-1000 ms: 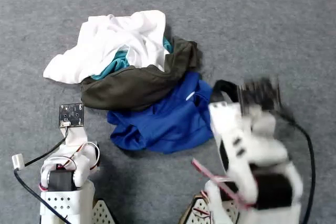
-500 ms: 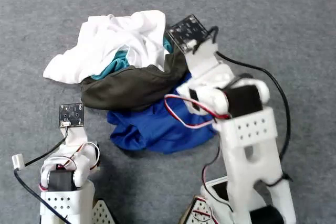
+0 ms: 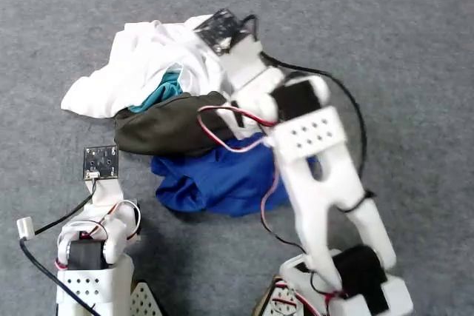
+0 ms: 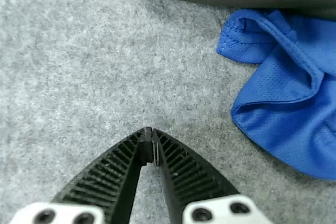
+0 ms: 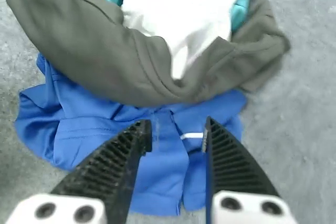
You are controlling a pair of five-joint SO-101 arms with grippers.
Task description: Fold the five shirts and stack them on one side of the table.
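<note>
A heap of shirts lies mid-table: a white shirt on top at the back, a teal shirt peeking out under it, a dark olive shirt below, and a blue shirt nearest the front. My right arm stretches over the heap, and its open gripper hangs above the blue shirt close to the olive shirt, holding nothing. My left gripper is shut and empty just above the grey mat, short of the blue shirt, at the front left.
The grey mat covers the whole table, with open room to the right and far left of the heap. The left arm's base sits at the front left, the right arm's base at the front right.
The right arm has swung up from the front right and stretched out over the shirt heap toward the white shirt. The left arm has stayed still.
</note>
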